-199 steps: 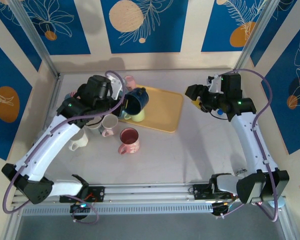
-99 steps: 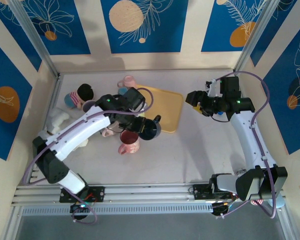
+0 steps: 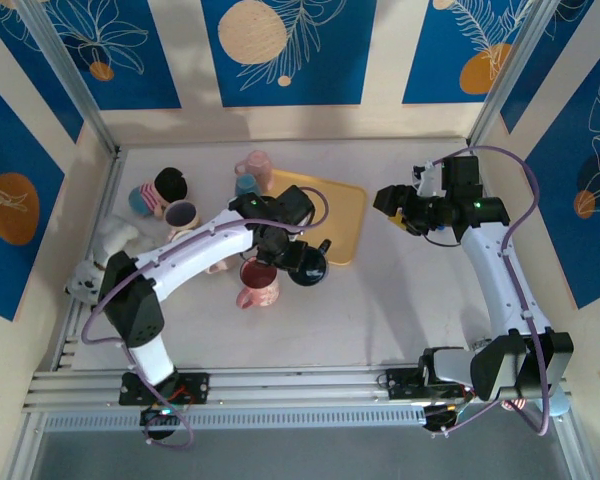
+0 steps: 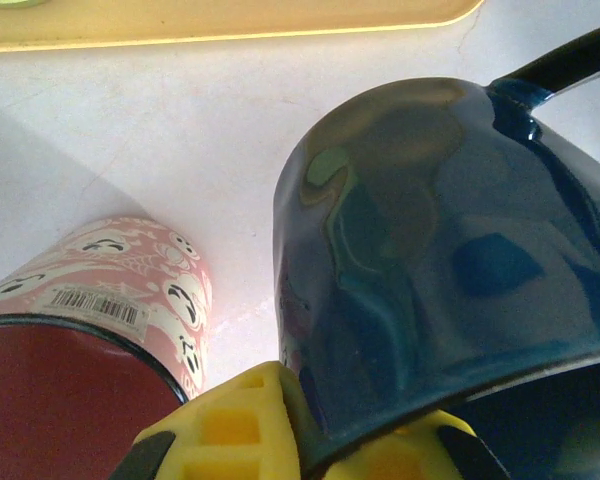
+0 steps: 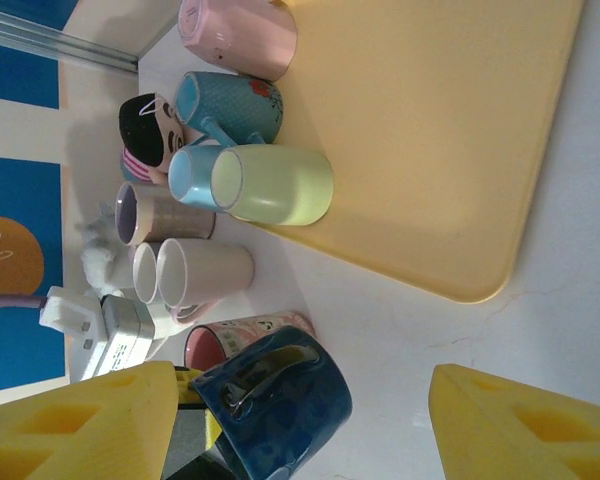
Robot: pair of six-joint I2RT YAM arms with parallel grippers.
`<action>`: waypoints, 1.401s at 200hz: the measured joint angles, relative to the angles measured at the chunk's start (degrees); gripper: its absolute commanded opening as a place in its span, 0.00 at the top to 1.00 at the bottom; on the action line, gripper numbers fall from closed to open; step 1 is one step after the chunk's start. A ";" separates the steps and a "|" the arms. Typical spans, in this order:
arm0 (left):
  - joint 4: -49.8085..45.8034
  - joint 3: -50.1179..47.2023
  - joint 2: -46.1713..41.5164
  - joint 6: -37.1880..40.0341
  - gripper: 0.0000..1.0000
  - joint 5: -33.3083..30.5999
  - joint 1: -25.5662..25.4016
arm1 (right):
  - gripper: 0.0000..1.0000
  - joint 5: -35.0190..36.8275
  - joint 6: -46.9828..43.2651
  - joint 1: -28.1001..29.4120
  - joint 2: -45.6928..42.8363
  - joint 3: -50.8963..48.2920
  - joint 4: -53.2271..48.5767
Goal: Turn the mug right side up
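Your left gripper [image 3: 292, 255] clamps the blue mug [image 3: 307, 266], tilted beside the tray [image 3: 342, 215]; standing it upright remains. Right gripper [image 3: 388, 203] gapes.

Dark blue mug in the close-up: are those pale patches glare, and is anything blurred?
Left wrist view: yes, the glossy dark blue mug mirrors its surroundings in soft patches; the left gripper's yellow pads are out of focus. Right wrist view: the right gripper's yellow pads blur too, while the tray is sharp.
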 measured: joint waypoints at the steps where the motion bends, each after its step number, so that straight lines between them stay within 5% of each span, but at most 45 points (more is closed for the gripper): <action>1: 0.07 0.00 0.02 0.00 1.00 -0.04 0.00 | 0.33 0.00 0.00 -0.02 0.00 -0.02 0.00; 155: 4.04 -5.38 3.96 0.24 1.00 -0.17 1.22 | 0.33 -1.09 -0.07 -0.92 0.02 -1.07 0.02; 280: 2.49 -15.76 -2.75 1.90 1.00 -0.52 8.39 | 0.35 -1.70 -0.22 -0.92 0.04 -1.18 0.92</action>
